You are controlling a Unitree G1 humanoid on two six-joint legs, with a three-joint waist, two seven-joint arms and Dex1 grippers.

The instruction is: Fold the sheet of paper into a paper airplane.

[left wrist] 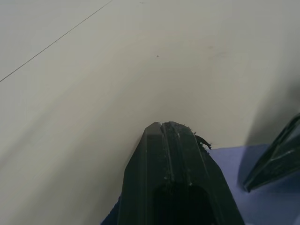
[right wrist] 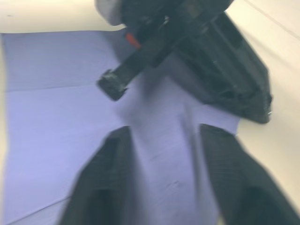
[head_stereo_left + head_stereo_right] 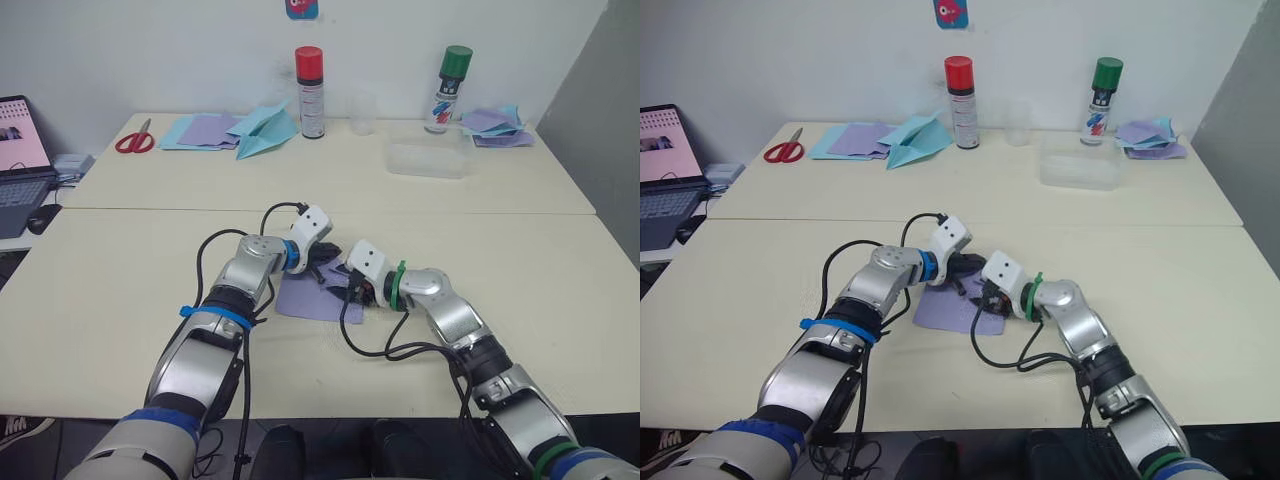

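The thin lavender-purple sheet of paper (image 3: 312,298) lies flat on the cream worktop (image 3: 110,290), in the middle of its near part, well apart from the red-capped spray can (image 3: 311,91) at the rear. Both hands meet over the sheet's far edge. The left hand (image 1: 165,125) has its two black fingers pressed together, tip at the sheet's edge on the worktop. The right hand (image 2: 164,140) has its fingers spread apart, hovering over the sheet, with creased paper showing between them. The large light-blue paper plane (image 3: 265,130) rests just beside the red-capped spray can.
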